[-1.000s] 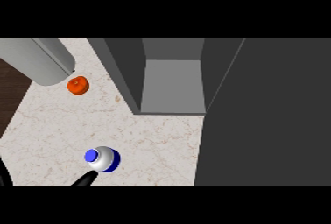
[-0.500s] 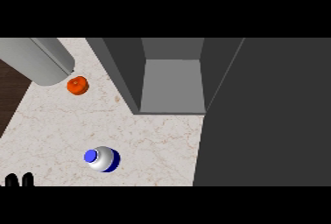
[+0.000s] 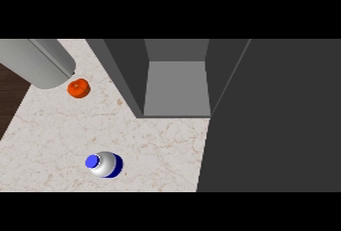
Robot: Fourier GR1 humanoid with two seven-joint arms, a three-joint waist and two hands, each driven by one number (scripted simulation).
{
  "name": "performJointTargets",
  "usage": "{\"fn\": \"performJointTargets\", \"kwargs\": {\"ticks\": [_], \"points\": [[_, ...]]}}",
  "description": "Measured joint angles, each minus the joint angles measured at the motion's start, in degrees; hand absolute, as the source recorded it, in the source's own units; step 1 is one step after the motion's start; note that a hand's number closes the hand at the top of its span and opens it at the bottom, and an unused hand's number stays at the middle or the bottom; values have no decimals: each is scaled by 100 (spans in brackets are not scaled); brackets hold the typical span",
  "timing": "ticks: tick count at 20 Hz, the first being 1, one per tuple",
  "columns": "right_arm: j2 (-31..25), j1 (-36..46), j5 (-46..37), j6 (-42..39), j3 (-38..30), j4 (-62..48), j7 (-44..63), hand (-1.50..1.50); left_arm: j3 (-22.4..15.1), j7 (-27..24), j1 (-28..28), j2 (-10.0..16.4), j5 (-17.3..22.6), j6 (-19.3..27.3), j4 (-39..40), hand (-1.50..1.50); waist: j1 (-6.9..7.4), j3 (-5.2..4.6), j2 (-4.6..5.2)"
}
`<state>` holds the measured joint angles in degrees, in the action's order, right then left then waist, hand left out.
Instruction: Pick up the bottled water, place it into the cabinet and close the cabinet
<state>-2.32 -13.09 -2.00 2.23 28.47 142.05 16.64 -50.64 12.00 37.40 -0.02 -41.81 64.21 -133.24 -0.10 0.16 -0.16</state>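
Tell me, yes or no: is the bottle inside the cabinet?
No, the bottle stands on the counter, outside the open cabinet.

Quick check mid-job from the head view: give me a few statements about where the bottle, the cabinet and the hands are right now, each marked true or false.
1. The water bottle is on the counter, outside the cabinet. True.
2. The cabinet is closed. False: it is open, and its inside shows.
3. A hand is curled round the bottle. False: no hand shows in this view, and the bottle is on its own.
4. An orange object lies on the counter to the left of the cabinet. True.
5. The bottle's cap is red. False: it is blue.
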Motion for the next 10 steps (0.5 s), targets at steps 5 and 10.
{"fn": "performJointTargets", "kwargs": {"ticks": [5,10], "points": [[-108,85,-45,123,53,22,90,-150,-15,57,220,1,-101,-29,-7,-150,-13,-5,8],[-215,82,-97,267,217,42,116,-150,164,244,151,1,-169,-46,21,-150,-41,-9,12]]}}
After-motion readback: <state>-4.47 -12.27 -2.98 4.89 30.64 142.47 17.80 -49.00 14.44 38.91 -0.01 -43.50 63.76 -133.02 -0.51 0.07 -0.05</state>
